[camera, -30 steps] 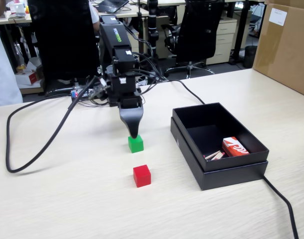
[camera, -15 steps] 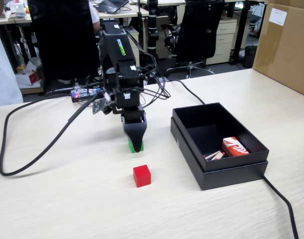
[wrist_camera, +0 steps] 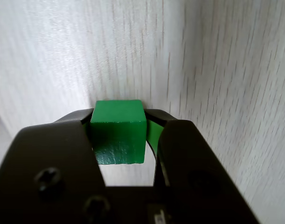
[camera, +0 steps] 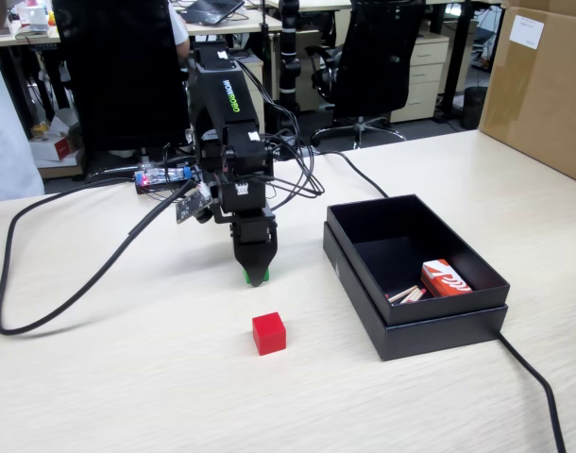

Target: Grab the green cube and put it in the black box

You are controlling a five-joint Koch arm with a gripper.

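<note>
In the wrist view the gripper (wrist_camera: 120, 122) is closed down to the width of the green cube (wrist_camera: 118, 132), its two black jaws pressed against opposite faces so the cube sits clamped between them over the pale wood bench (wrist_camera: 217, 70). In the fixed view the gripper (camera: 257, 275) points straight down with only a sliver of the green cube (camera: 255, 276) showing at its tip, at or just above the bench surface. The red cube (camera: 269, 333) lies a little nearer the camera, and the black box (camera: 411, 316) stands apart to the right.
</note>
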